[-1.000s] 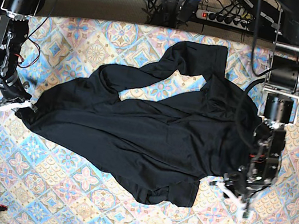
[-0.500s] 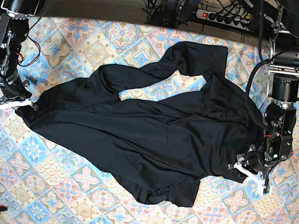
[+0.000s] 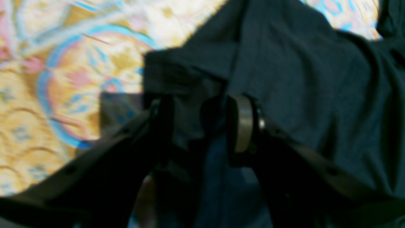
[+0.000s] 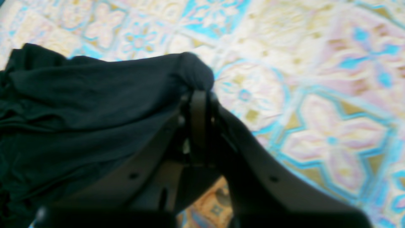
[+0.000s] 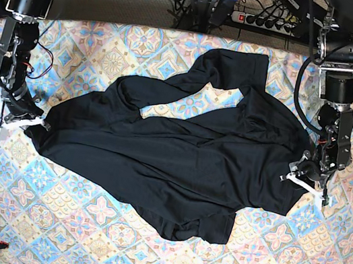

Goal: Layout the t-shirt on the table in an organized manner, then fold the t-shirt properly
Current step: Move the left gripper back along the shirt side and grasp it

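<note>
Two robot arms flank a plain black soft-fabric t-shirt (image 5: 173, 152) lying rumpled across the middle of the table (image 5: 76, 237), which wears a pastel diamond-tile floral cloth. At frame left, the right gripper (image 5: 24, 120) is clamped tight on a bunched fabric corner. At frame right, the left gripper (image 5: 305, 185) sits at the shirt's edge, jaws spread with cloth between them, not pinched. Likely risk: this limp, slippery knit could slide from the spread jaws, or drag sideways and crease further.
</note>
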You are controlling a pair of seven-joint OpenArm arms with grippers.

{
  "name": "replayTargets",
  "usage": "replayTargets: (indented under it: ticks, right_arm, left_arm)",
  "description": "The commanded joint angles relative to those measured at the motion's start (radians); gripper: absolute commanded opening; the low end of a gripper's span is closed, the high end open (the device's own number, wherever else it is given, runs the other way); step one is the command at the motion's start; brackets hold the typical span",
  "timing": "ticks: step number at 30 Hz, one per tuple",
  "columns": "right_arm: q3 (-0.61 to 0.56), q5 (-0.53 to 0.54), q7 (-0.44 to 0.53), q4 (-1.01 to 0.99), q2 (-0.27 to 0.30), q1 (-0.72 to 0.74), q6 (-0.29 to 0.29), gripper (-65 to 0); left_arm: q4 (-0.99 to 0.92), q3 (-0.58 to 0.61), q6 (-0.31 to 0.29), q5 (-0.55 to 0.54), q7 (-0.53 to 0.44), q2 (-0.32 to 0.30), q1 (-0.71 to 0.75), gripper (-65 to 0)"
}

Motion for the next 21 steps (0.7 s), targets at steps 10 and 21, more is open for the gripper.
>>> replayTargets:
  ticks: [10, 21]
  right_arm:
    - [0.009, 0.005, 0.023, 0.017, 0.022, 0.022, 0.006, -65.0]
    - [0.009, 0.005, 0.023, 0.017, 0.022, 0.022, 0.006, -65.0]
  left_arm:
    - [0.016, -0.001, -0.005, -0.002, -0.015, 0.009, -0.025, -38.3]
    - [0.016, -0.001, -0.056, -0.004, -0.009, -0.001, -0.023, -63.4]
